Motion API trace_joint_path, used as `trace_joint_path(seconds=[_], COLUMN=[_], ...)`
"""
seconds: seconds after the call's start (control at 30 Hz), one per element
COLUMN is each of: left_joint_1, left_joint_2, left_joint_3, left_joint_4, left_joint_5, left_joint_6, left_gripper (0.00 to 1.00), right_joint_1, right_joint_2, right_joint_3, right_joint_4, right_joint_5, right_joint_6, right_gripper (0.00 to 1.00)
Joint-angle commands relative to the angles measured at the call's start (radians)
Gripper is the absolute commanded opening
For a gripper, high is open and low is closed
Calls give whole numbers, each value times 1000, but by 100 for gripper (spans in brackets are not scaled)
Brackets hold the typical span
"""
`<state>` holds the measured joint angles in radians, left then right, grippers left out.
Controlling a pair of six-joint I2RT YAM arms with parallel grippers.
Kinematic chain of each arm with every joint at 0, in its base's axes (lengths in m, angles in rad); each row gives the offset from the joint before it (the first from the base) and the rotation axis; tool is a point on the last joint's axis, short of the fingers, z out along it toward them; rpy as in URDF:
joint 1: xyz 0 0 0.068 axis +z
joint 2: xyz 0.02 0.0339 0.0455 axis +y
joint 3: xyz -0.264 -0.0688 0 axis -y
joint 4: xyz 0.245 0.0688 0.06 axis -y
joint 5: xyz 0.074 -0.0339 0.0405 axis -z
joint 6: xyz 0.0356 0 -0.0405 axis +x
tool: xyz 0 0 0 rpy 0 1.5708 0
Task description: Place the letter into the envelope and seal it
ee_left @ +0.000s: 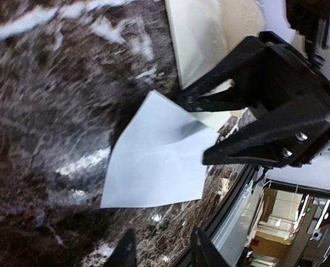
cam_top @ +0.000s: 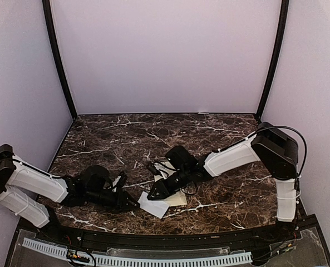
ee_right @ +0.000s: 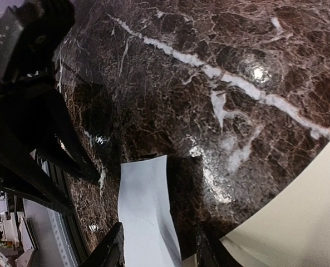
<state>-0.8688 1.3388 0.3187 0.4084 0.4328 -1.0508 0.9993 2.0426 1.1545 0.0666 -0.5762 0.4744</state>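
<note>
A plain white sheet (cam_top: 155, 206) lies on the marble table near the front edge, partly lifted; it also shows in the left wrist view (ee_left: 159, 161) and the right wrist view (ee_right: 142, 206). The cream envelope (cam_top: 177, 198) lies just right of it, touching it (ee_left: 203, 39) (ee_right: 298, 222). A tan letter with a dark border does not show in any view. My right gripper (cam_top: 152, 196) (ee_right: 159, 253) is open, its jaws astride the white sheet's edge next to the envelope. My left gripper (cam_top: 132, 203) (ee_left: 162, 250) is open and empty, just left of the sheet.
Another pale piece of paper (cam_top: 166, 167) lies under the right wrist. The table's black front rail (cam_top: 165, 240) runs close in front of the sheet. Both grippers face each other a few centimetres apart. Purple walls enclose the table.
</note>
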Motion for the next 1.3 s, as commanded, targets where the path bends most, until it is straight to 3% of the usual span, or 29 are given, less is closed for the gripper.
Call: trace_joint_path(seconds=[0.0, 0.07, 0.27, 0.53, 0.73, 0.8, 0.87, 1.03, 1.1, 1.27], left_joint_1=[-5, -5, -5, -5, -6, -4, -3, -4, -4, -4], left_joint_2=[70, 89, 117, 152, 143, 99, 16, -259, -391, -447], left_joint_3=[-37, -41, -41, -38, -38, -36, -20, 67, 108, 219], left_joint_4=[91, 100, 96, 112, 137, 106, 24, -170, -213, -213], left_joint_5=[29, 27, 11, 15, 6, -24, -85, -276, -306, -198], left_joint_6=[-13, -13, 6, 11, 15, 29, 71, 205, 262, 358], left_gripper=[28, 22, 21, 20, 19, 20, 27, 59, 66, 73], right_joint_1=[-4, -4, -4, -4, -4, -9, -18, -56, -69, -73], right_joint_2=[48, 57, 96, 139, 137, 110, 58, -135, -228, -384], right_joint_3=[44, 54, 89, 112, 117, 116, 102, 60, 40, -8], right_joint_4=[-42, -48, -49, -8, 25, 12, 6, -12, 9, 165], right_joint_5=[-66, -77, -170, -254, -228, -200, -172, -77, -35, 34], right_joint_6=[-36, -41, -37, -8, 24, 30, 30, 36, 48, 112], right_gripper=[40, 40, 29, 24, 0, 0, 0, 0, 0, 0])
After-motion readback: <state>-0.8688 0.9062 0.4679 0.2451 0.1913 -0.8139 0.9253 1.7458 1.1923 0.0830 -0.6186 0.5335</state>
